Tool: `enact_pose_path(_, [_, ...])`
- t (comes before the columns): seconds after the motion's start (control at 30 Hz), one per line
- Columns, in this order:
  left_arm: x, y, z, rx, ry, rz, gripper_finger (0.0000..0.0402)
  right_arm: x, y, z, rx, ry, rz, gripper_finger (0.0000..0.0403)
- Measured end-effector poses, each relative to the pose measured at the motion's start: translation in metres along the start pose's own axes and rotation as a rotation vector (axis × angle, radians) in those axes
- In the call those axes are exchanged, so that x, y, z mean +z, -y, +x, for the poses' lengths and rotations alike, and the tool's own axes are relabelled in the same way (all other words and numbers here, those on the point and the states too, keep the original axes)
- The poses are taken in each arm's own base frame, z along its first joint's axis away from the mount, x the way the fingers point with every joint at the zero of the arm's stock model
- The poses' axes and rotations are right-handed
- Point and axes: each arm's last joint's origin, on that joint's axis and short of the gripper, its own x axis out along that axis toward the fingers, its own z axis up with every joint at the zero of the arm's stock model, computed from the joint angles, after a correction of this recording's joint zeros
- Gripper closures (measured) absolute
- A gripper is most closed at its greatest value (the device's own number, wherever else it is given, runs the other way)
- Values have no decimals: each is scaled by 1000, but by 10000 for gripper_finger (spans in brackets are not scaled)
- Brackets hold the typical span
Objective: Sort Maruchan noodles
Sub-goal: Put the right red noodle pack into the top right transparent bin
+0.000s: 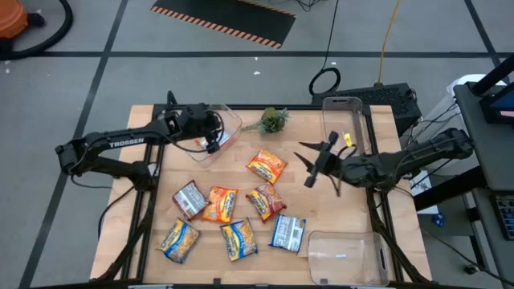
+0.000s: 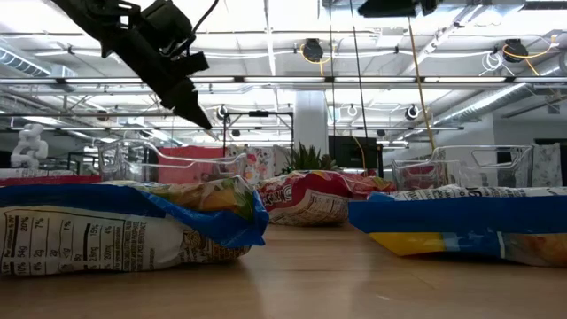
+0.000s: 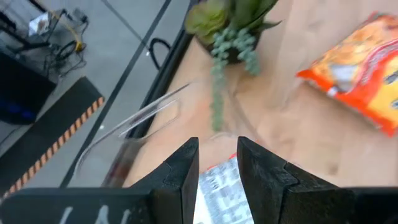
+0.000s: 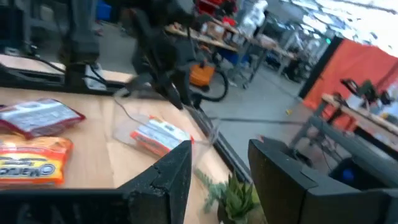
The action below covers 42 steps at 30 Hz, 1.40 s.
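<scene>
Left claw [image 1: 215, 135] hovers over clear bin [image 1: 227, 122] at bench [image 1: 144, 210] rear-left, fingers [image 3: 186, 171] parted, nothing gripped. One packet [image 4: 155, 135] lies inside that bin. Right claw [image 1: 312, 164] raised mid-right, fingers partly open, empty. Seven noodle packets [image 1: 229, 213] loose on bench centre/front. Plant sprig [image 1: 274, 120] at rear centre. Two more bins on right side, rear & front.

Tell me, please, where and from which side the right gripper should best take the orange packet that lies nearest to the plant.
The orange packet lies flat, its front corner touching the dark red packet. The right gripper, open beside it, could probably come straight down from above and pinch across its narrow width near the middle, where the crinkly plastic bulges.
</scene>
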Motion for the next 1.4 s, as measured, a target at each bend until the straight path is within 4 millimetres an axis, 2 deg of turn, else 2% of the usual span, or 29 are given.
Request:
enact_pose_path(0.13, [6,9,-1,-23,40,24,286,-13,-9,21,-27,-67,-9,252])
enact_pose_path(0.27, [11,15,-6,-38,84,38,286,-23,-17,37,67,-100,5,252])
enact_pose_path(0.37, [14,20,-11,-51,104,41,286,-28,-18,46,156,-117,69,252])
enact_pose_path(0.5, [18,24,-20,-64,144,36,286,-37,-12,58,182,-190,258,252])
enact_pose_path(0.63, [20,28,-24,-79,168,43,286,-46,-13,64,317,-280,361,252])
enact_pose_path(0.8, [22,33,-26,-95,178,33,286,-58,-20,64,420,-407,412,252])
enact_pose_path(1.07, [28,46,-30,-244,238,-25,286,-64,-58,71,651,-557,428,238])
enact_pose_path(1.23, [29,61,-35,-322,244,-3,286,-66,-83,77,676,-661,355,236])
enact_pose_path(1.4, [29,79,-41,-391,233,38,286,-70,-105,70,671,-694,297,236])
